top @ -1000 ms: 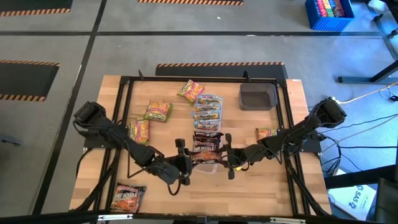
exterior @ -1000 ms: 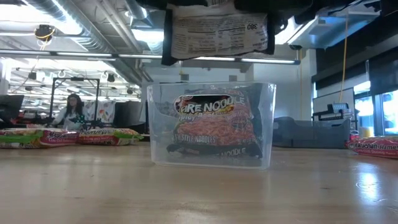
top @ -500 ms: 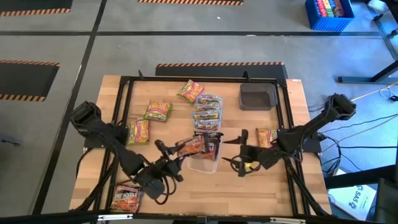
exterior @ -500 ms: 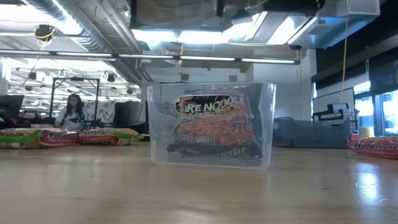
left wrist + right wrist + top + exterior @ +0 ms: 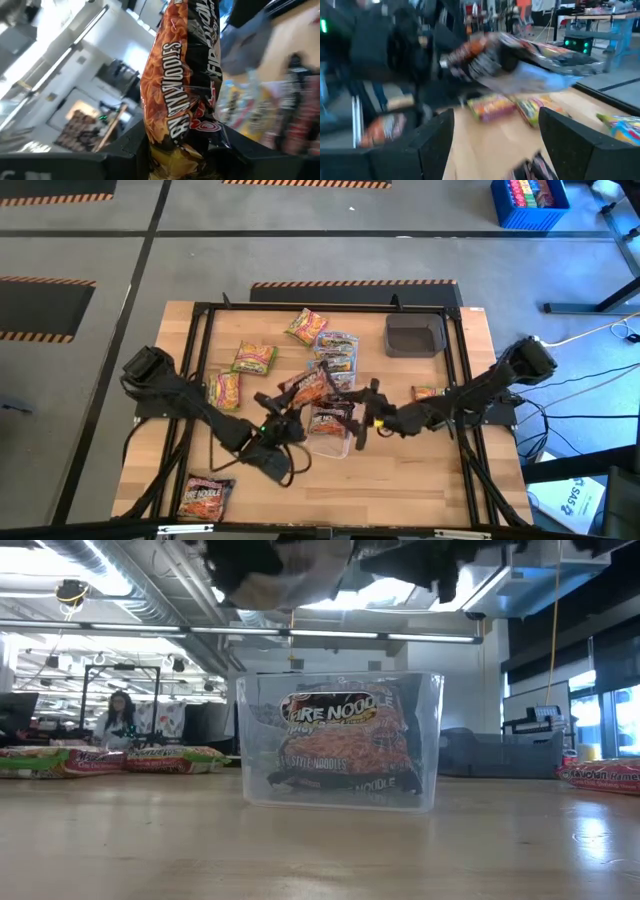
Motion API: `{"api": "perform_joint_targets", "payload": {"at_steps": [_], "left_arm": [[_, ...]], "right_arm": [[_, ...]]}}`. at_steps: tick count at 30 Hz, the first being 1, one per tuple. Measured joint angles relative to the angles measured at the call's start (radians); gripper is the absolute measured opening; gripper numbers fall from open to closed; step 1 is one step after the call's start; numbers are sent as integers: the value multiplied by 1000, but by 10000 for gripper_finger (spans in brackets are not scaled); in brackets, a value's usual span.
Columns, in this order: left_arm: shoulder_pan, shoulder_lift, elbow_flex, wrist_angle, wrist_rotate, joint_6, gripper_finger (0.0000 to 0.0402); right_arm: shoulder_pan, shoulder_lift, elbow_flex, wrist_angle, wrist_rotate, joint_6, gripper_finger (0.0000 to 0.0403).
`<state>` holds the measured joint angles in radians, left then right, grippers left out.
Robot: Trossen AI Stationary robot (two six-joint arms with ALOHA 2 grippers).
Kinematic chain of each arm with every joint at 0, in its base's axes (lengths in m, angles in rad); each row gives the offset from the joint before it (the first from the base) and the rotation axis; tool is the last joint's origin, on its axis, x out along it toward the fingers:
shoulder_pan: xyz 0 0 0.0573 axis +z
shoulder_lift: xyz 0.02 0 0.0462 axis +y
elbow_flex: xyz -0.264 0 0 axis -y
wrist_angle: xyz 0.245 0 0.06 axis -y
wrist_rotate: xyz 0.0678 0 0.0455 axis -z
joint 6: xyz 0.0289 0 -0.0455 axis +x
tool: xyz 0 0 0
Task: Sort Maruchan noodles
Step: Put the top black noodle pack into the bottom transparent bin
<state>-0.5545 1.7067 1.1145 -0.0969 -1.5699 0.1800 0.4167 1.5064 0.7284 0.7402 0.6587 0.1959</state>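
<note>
Left end effector [image 5: 283, 412] clenched on a maroon noodle packet [image 5: 305, 388] — aloft over the clear tub [image 5: 330, 442].
Right end effector [image 5: 361, 423] released beside it — packet light, crinkly, slippery; pinch an edge seam.

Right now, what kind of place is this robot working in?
Probably a robotics lab or workshop. The floor has black-and-orange hazard tape around the wooden table, pipes and strip lights run along the bare ceiling, and a person sits at a workstation in the background.

One maroon packet [image 5: 305, 388] held aloft; others [image 5: 334, 356] lie scattered on wood.
</note>
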Motion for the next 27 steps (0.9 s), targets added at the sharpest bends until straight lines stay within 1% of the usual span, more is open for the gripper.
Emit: {"api": "perform_joint_targets", "payload": {"at_steps": [3, 7, 10, 16, 21, 23, 24, 27], "left_arm": [[60, -1, 0, 4, -3, 29, 143], [101, -1, 0, 9, 1, 67, 143], [119, -1, 0, 19, 17, 69, 143], [136, -1, 0, 37, 17, 101, 143], [150, -1, 0, 58, 20, 143, 143], [156, -1, 0, 62, 50, 158, 142], [161, -1, 0, 67, 85, 174, 142], [175, -1, 0, 85, 152, 227, 142]], "right_arm": [[-43, 11, 0, 82, -40, 60, 269], [-99, 12, 0, 104, -78, 184, 269], [-151, 12, 0, 121, -88, 267, 269], [-259, 12, 0, 130, -119, 439, 269], [-326, 12, 0, 122, -138, 494, 269], [-349, 12, 3, 124, -148, 546, 269], [-358, 13, 11, 120, -157, 565, 269], [-376, 34, 40, 125, -200, 578, 269]]}}
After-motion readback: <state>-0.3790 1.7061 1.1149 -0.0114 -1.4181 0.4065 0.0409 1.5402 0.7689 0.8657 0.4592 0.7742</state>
